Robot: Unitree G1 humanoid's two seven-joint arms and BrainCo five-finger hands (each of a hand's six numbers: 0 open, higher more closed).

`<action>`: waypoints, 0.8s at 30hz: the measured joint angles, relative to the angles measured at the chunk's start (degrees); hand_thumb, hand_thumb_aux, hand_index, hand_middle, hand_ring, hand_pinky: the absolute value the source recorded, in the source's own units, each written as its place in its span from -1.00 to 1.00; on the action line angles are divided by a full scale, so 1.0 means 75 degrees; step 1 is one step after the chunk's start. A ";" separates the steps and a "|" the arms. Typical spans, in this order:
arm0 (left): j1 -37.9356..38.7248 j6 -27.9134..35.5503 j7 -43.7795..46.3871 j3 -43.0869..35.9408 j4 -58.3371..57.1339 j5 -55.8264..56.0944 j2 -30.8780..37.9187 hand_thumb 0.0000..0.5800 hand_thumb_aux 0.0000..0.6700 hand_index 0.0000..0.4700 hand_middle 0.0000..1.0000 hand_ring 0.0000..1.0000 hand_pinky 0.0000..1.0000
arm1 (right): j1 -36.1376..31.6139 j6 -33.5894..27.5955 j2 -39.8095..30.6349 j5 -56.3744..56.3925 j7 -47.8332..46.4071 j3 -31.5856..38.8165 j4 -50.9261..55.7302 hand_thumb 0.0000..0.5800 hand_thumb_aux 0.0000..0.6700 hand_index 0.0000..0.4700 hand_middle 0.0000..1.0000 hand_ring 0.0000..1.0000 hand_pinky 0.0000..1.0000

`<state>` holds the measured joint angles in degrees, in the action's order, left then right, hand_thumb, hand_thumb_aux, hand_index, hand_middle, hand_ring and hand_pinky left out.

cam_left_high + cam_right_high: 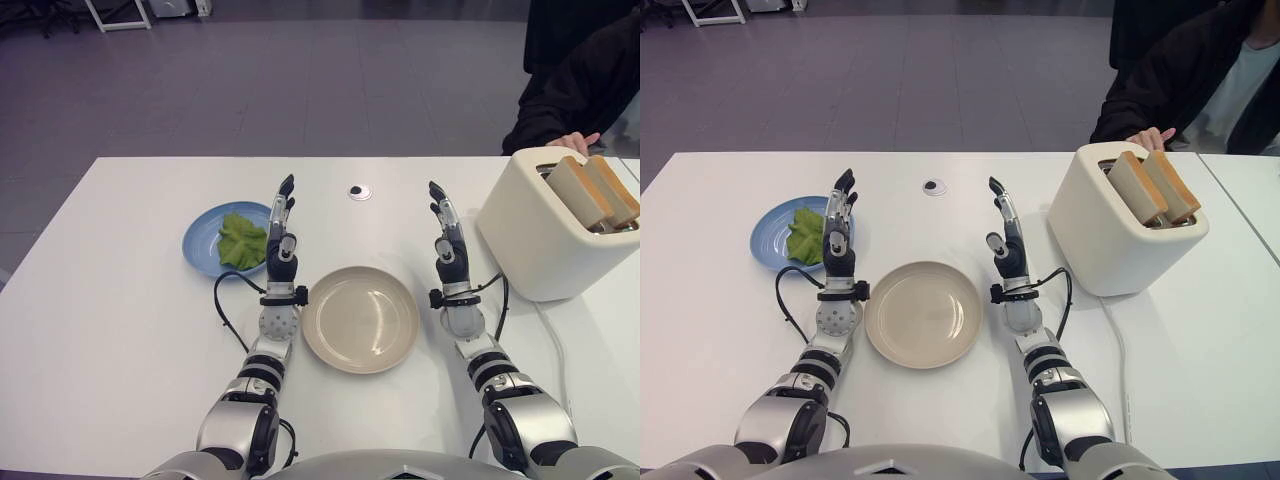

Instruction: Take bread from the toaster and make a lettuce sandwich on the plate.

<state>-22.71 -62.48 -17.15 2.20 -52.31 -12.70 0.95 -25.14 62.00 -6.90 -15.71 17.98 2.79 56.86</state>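
Nearest us, on the smooth white table (pixel 100 330), sat a round, glossy cream plate (pixel 360 318) with nothing on it. We saw the left hand (pixel 281 240) just beside its left rim and the right hand (pixel 449 250) just right of it, both set on edge with fingers straight and spread, holding nothing. A black cable (pixel 225 300) looped from the left wrist. Past the left hand lay a blue plate (pixel 200 235) bearing a crinkled green lettuce (pixel 241 241) leaf; the hand covered that plate's right rim. Farther right stood the boxy, round-cornered cream toaster (pixel 1120 240), whole in the right eye view but cut at its right side by the frame edge in the left eye view. Two pale, brown-crusted bread slices (pixel 1150 187) stood tilted in its slots, their lower parts hidden. Farthest, a small dark-centred disc (pixel 359 192) lay on the table; we could not make out what it was.
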 measured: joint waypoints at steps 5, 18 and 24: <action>-0.0015 -0.0009 0.0657 0.0173 -0.0054 0.0991 -0.0003 -1.00 -1.00 -1.00 -1.00 -1.00 -1.00 | 0.0018 -0.0056 0.0039 0.1306 -0.1073 -0.0444 0.0096 -1.00 -1.00 -1.00 -1.00 -1.00 -1.00; 0.0370 -0.0063 0.2111 -0.0061 0.0628 0.1553 -0.0021 -1.00 -1.00 -1.00 -1.00 -1.00 -1.00 | 0.0399 -0.0009 -0.0080 0.0689 -0.1171 -0.0741 -0.0915 -1.00 -1.00 -1.00 -1.00 -1.00 -1.00; 0.0481 -0.0027 0.1894 -0.0059 0.0838 0.1402 -0.0138 -1.00 -1.00 -1.00 -1.00 -1.00 -1.00 | 0.1486 -0.1603 -0.1366 -0.1174 -0.0452 -0.2799 -0.5445 -1.00 -1.00 -1.00 -1.00 -1.00 -1.00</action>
<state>-19.11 -62.68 -2.94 1.76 -46.03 -2.18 -0.08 -14.00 49.97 -17.14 -24.51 14.59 -18.20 16.02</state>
